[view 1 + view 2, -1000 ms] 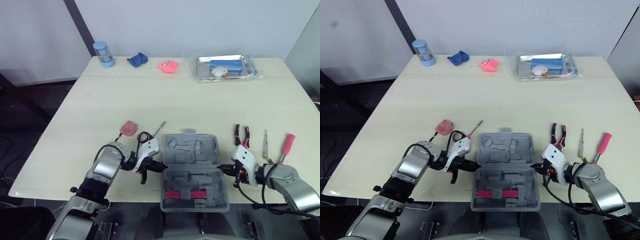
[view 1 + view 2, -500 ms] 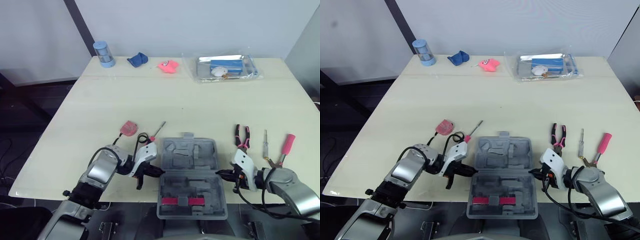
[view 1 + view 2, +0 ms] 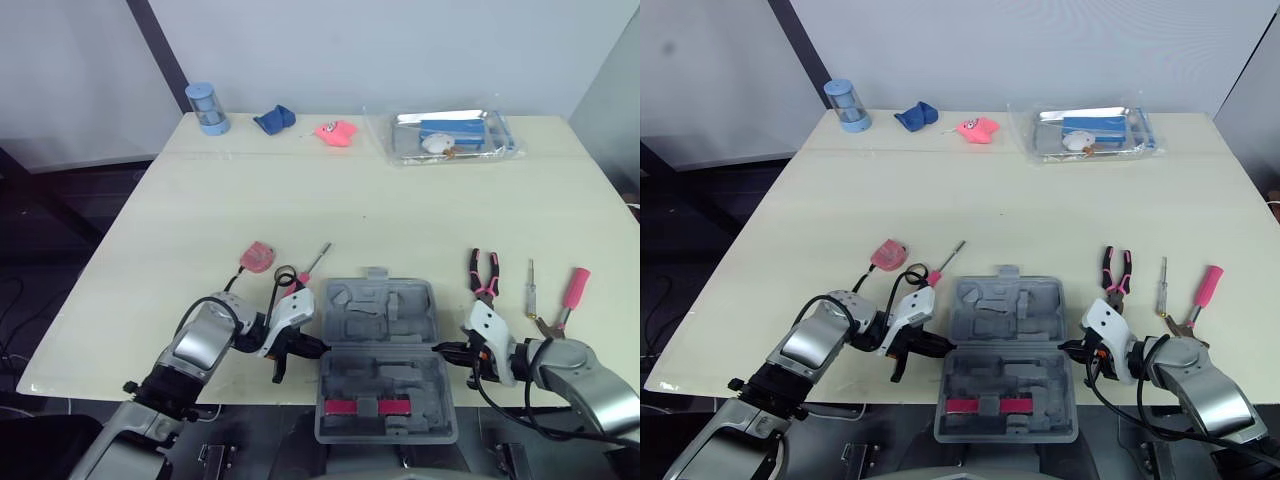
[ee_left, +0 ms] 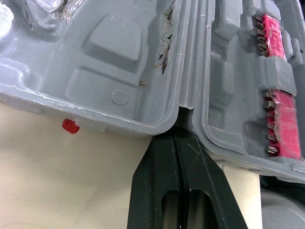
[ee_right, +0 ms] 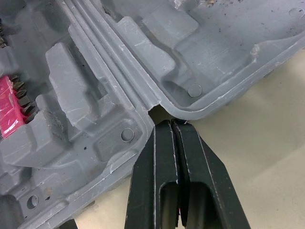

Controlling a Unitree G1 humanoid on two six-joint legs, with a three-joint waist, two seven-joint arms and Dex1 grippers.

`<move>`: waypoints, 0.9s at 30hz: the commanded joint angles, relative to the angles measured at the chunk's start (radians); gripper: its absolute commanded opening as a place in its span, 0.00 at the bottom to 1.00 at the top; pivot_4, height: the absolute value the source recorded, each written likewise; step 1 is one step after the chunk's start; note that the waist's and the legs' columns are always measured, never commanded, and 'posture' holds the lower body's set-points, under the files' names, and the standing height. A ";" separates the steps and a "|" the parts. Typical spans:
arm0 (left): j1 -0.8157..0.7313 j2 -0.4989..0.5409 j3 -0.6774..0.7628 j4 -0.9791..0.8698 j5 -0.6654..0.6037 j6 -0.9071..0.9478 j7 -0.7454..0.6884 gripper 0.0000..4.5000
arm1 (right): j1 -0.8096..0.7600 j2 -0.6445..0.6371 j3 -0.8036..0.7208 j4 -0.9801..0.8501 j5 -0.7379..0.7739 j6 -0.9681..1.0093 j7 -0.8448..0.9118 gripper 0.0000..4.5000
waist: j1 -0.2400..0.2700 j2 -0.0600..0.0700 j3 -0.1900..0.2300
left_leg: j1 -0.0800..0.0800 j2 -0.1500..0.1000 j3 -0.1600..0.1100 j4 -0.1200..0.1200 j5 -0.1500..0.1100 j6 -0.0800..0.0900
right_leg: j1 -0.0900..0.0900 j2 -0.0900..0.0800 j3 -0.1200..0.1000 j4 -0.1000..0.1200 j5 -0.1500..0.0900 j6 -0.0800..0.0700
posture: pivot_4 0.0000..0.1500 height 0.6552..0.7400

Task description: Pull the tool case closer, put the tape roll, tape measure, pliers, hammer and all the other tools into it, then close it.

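A: Tool case [image 3: 382,312], position?

B: Logged at the table's near edge, lid laid back flat, near half hanging out past that edge. Hinge line running left to right.

A: Gripper state?

B: Noted left gripper [image 4: 177,136] at the case's left hinge notch: fingers pressed flat together, nothing between them, tips lodged in the notch. Same for right gripper [image 5: 172,125] at the case's right hinge notch: fingers together, clamping nothing.

A: Pull step?

B: Judged done or nearly so, going by the overhang. Loading not begun. Apart from the pink bit strip [image 3: 378,407] in the near half, moulded pockets bare.

A: Next pick?

B: Marked pliers [image 3: 484,272] just right of the case's lid half, long axis near-to-far, pink handles at the far end, just beyond the right gripper. Right arm plainly nearer. Further right of the case, roughly parallel: thin screwdriver [image 3: 531,283] and pink-handled tool [image 3: 575,288], probably the hammer. Marked tape measure [image 3: 257,257] off the case's far-left corner, red-handled screwdriver [image 3: 313,262] between it and the case. Left arm nearer for both. Cannot tell whether black loop [image 3: 287,272] left of the case is the tape roll or a cable.

A: Caution?

B: Would back both tips out sideways first, so as not to tip the overhanging half.
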 commanded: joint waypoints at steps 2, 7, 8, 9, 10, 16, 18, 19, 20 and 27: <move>0.005 0.007 -0.012 -0.017 -0.009 -0.011 0.020 0.00 | 0.001 -0.015 -0.017 -0.027 0.013 -0.013 0.001 0.01 | 0.000 0.000 0.000 | 0.000 0.000 0.000 0.000 0.000 0.000 | 0.000 0.000 0.000 0.000 0.000 0.000 | 1.00 1.00; 0.002 0.010 -0.006 -0.013 -0.015 -0.014 0.036 0.00 | 0.001 -0.029 -0.028 -0.013 0.009 -0.032 0.002 0.01 | 0.000 0.000 0.000 | 0.000 0.000 0.000 0.000 0.000 0.000 | 0.000 0.000 0.000 0.000 0.000 0.000 | 1.00 1.00; 0.001 0.011 -0.004 -0.011 -0.016 -0.015 0.040 0.00 | 0.000 -0.032 -0.030 -0.010 0.008 -0.036 0.001 0.01 | 0.000 0.000 0.000 | 0.000 0.000 0.000 0.000 0.000 0.000 | 0.000 0.000 0.000 0.000 0.000 0.000 | 1.00 1.00; -0.001 0.011 -0.002 -0.008 -0.017 -0.016 0.045 0.00 | 0.001 -0.035 -0.033 -0.008 0.010 -0.037 0.002 0.01 | 0.000 0.000 0.000 | 0.000 0.000 0.000 0.000 0.000 0.000 | 0.000 0.000 0.000 0.000 0.000 0.000 | 1.00 1.00; -0.003 0.011 0.000 -0.005 -0.019 -0.015 0.048 0.00 | 0.001 -0.037 -0.036 -0.007 0.012 -0.039 0.002 0.01 | 0.000 0.000 0.000 | 0.000 0.000 0.000 0.000 0.000 0.000 | 0.000 0.000 0.000 0.000 0.000 0.000 | 1.00 1.00; -0.001 0.024 0.014 -0.009 -0.031 -0.012 0.059 0.00 | 0.020 -0.052 -0.075 0.004 0.016 -0.071 -0.004 0.01 | 0.001 0.000 0.000 | 0.000 0.000 0.000 0.000 0.000 0.000 | 0.000 0.000 0.000 0.000 0.000 0.000 | 1.00 1.00; 0.010 0.039 0.023 -0.023 -0.040 -0.008 0.062 0.00 | 0.037 -0.060 -0.104 0.003 0.021 -0.086 -0.002 0.01 | 0.000 0.000 0.000 | 0.000 0.000 0.000 0.000 0.000 0.000 | 0.000 0.000 0.000 0.000 0.000 0.000 | 1.00 1.00; 0.019 0.051 0.031 -0.034 -0.045 -0.005 0.063 0.00 | 0.049 -0.065 -0.123 0.001 0.026 -0.098 0.000 0.01 | 0.001 0.000 0.000 | 0.000 0.000 0.000 0.000 0.000 0.000 | 0.000 0.000 0.000 0.000 0.000 0.000 | 1.00 1.00; 0.031 0.065 0.044 -0.047 -0.054 0.001 0.067 0.00 | 0.067 -0.068 -0.150 0.002 0.033 -0.118 0.003 0.01 | 0.000 0.000 0.000 | 0.000 0.000 0.000 0.000 0.000 0.000 | 0.000 0.000 0.000 0.000 0.000 0.000 | 1.00 1.00; 0.119 0.119 0.176 -0.138 -0.141 -0.017 0.110 0.00 | 0.175 -0.046 -0.341 -0.004 0.097 -0.253 0.012 0.01 | 0.001 0.000 0.000 | 0.000 0.000 0.000 0.000 0.000 0.000 | 0.000 0.000 0.000 0.000 0.000 0.000 | 1.00 1.00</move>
